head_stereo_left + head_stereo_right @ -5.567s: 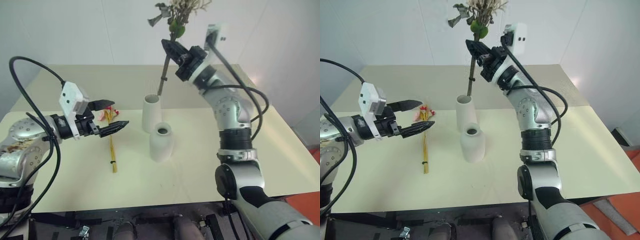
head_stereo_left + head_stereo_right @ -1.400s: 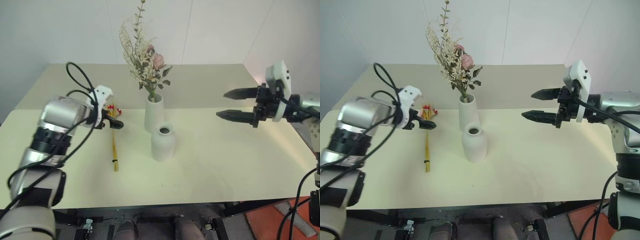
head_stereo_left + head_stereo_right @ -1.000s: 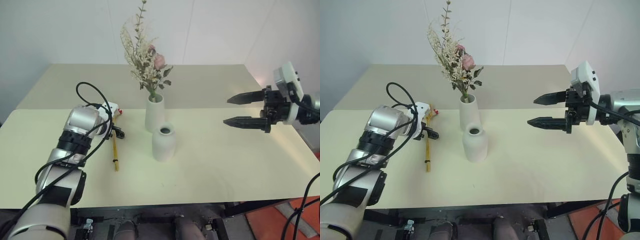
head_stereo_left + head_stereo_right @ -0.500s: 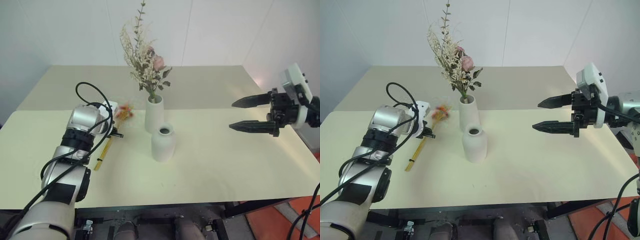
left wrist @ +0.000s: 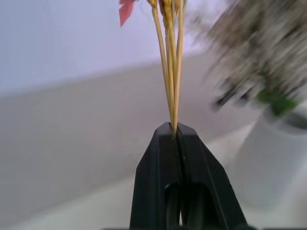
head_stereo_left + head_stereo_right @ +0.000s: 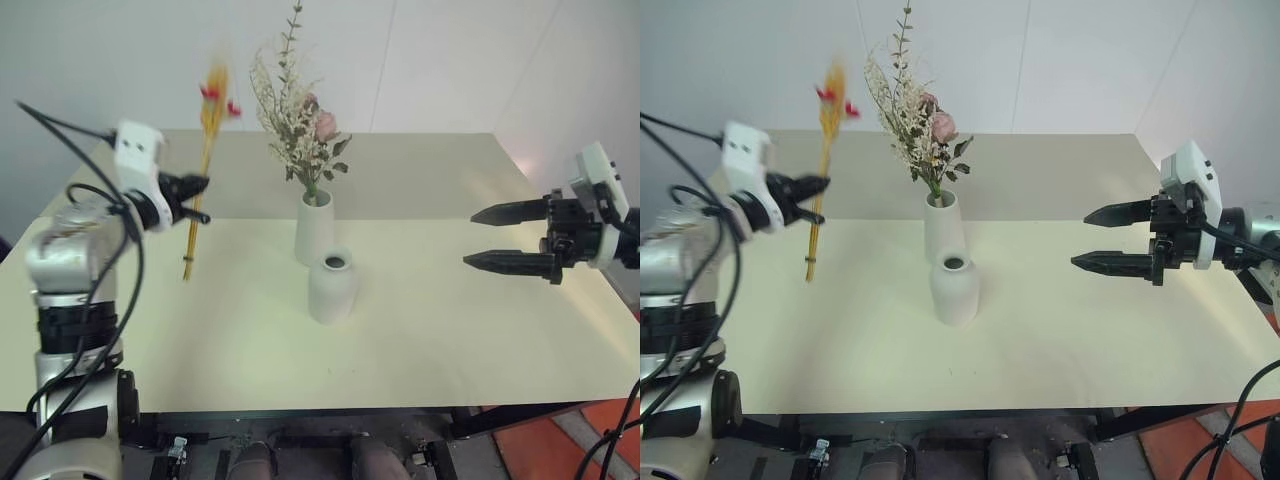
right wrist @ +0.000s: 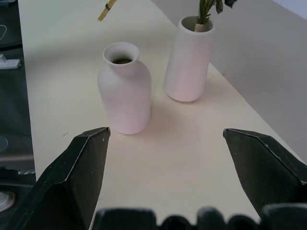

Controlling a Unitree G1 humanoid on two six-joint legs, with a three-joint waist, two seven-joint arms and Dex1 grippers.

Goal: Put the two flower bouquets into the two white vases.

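Left gripper (image 6: pixel 200 200) clamps the slim bundle (image 6: pixel 201 170), lifted clear of the table (image 6: pixel 420 330). Bushy bunch (image 6: pixel 300 120) already stands in the tall vase (image 6: pixel 314 228); round vase (image 6: pixel 331 287) empty. Right gripper (image 6: pixel 490 238) spread, idle. Half done.

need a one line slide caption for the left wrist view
Left pincer shut on the slim bundle of yellow-orange stalks, lifted beside the bushy bouquet's taller white vase.
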